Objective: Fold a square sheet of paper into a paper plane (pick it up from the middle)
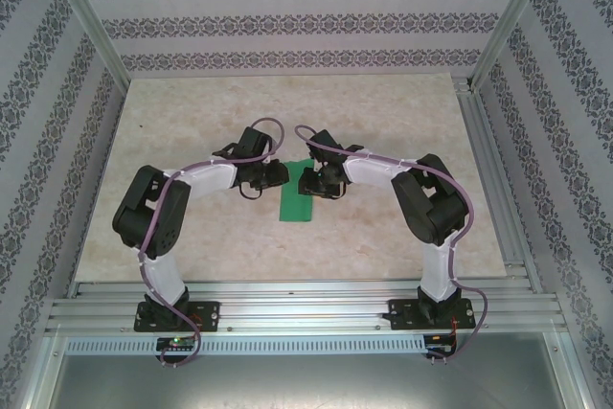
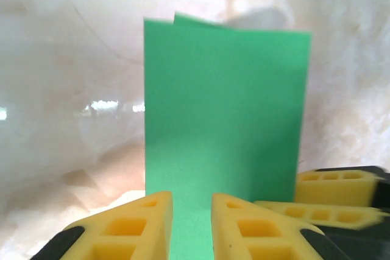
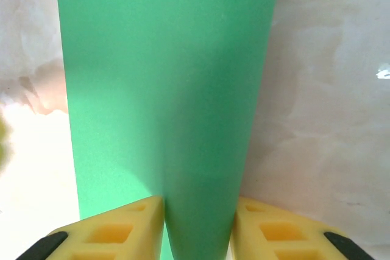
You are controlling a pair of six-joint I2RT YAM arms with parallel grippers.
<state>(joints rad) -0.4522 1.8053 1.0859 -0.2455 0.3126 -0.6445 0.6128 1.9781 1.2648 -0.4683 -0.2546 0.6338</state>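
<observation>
Your sheet of paper [image 1: 296, 204] is plain bright green, folded into a narrow rectangle. It lies flat on the pale table [image 1: 192, 227] between the two grippers. At its far edge, one layer peeks out past the other. Both the left gripper [image 2: 192, 198] and the right gripper [image 3: 199, 200] have their jaws apart, with green showing in the gap.

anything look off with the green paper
Yes: the folded green paper has layers that do not line up. In the left wrist view, one layer's top edge pokes past the other near the upper left corner, slightly askew.
</observation>
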